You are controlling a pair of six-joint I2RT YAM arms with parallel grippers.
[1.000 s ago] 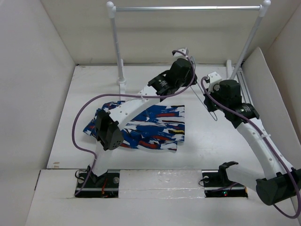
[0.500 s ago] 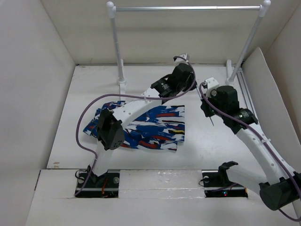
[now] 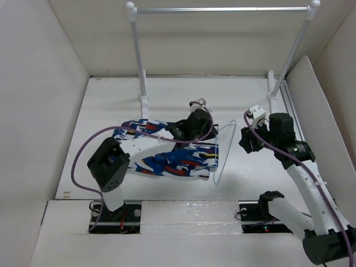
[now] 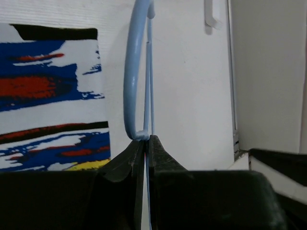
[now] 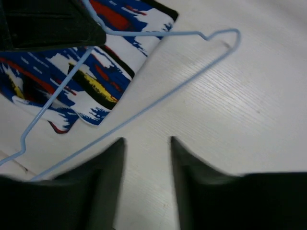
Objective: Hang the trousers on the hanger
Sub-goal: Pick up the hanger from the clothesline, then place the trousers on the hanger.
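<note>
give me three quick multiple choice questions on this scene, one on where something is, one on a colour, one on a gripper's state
1. Where do the trousers lie?
A on the table
B in a drawer
C on a chair

2. What colour is the hanger?
A red
B pale blue
C black

3. What is the left gripper doing?
A open and empty
B shut on the trousers
C shut on the hanger

Answers:
1 A, the cloth lies flat on the white table in the top view.
2 B, the wire looks pale blue in both wrist views.
3 C, its jaws pinch the wire in the left wrist view.
</note>
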